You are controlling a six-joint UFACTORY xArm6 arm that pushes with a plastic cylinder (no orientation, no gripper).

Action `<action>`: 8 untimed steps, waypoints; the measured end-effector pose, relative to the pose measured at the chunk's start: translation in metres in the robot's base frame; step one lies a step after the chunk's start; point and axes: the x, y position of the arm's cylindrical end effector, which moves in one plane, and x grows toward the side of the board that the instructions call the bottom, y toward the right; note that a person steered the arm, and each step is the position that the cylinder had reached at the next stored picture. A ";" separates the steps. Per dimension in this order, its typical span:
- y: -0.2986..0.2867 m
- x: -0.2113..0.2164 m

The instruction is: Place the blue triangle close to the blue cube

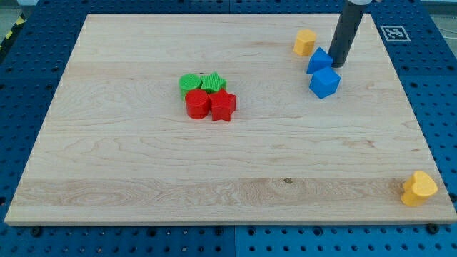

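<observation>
The blue triangle (319,60) lies near the view's top right on the wooden board (143,164). The blue cube (325,83) sits just below it, touching or nearly touching it. My tip (337,65) stands right at the triangle's right side, just above the cube's upper right corner. The dark rod rises from there to the view's top edge.
A yellow block (305,42) lies just up and left of the triangle. Another yellow block (418,188) sits at the board's bottom right corner. Near the board's middle left, two green blocks (191,83) (213,82) and two red blocks (198,104) (223,106) cluster together.
</observation>
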 end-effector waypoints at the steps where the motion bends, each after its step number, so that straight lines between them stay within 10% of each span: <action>1: -0.002 0.002; 4: 0.043 0.045; 6: -0.049 0.047; 8: 0.024 0.041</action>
